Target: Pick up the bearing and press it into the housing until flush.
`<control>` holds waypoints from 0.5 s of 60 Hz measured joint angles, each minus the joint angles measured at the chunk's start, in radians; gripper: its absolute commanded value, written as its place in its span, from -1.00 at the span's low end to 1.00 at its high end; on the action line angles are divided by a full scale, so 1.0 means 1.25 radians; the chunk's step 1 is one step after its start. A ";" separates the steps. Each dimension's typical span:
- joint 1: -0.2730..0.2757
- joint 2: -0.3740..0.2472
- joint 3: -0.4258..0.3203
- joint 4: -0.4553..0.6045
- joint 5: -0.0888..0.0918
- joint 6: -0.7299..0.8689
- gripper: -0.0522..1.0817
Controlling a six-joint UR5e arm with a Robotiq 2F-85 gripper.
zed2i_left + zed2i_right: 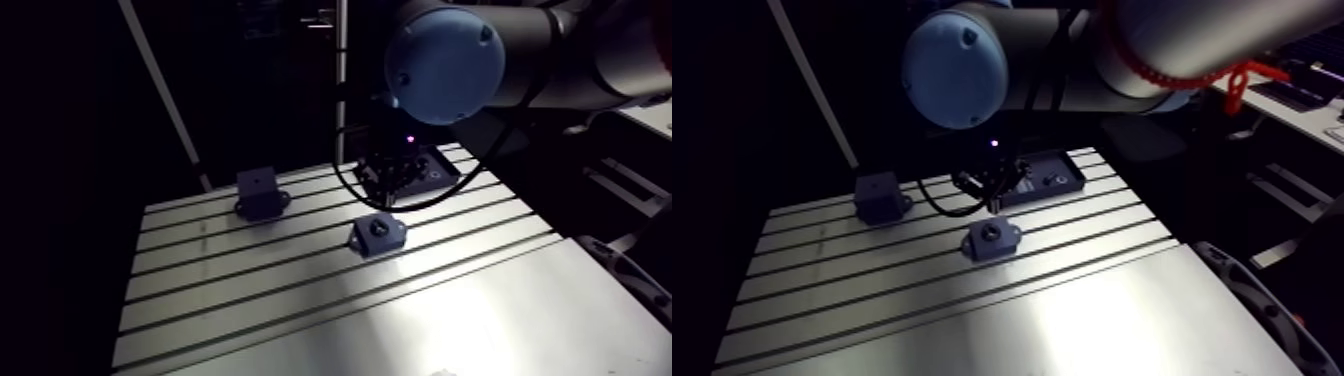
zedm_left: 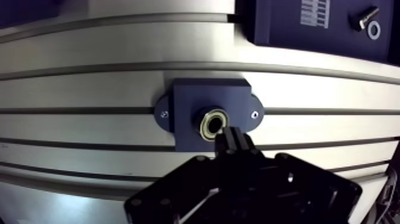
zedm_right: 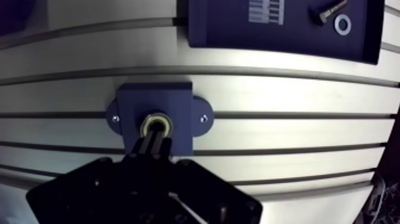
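A dark blue housing [image 2: 184, 98] with two flange ears lies screwed to the slotted table. A metal-ringed bearing [image 2: 212, 124] sits in its round bore. In the wrist view my gripper [image 2: 232, 138] is shut, fingers together with nothing between them, and its tips overlap the bearing's near edge. In the arm view the gripper [image 1: 390, 185] hangs just behind and above the housing [image 1: 378, 233]. Whether the tips touch the bearing cannot be told.
Ahead of the housing lies a dark tray [image 2: 286, 24] holding a bolt [image 2: 368, 16] and a washer [image 2: 374, 30]. A second dark block [image 1: 260, 192] stands on the table to the far left. A smooth plate [image 1: 480, 320] covers the table's near part.
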State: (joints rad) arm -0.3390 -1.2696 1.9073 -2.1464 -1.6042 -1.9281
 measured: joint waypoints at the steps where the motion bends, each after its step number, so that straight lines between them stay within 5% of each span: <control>1: 0.000 0.001 0.000 0.000 0.000 0.000 0.99; 30: 0.000 0.018 0.008 -0.001 0.007 -0.014 0.99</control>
State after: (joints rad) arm -0.3392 -1.2470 1.9178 -2.1481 -1.5954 -1.9462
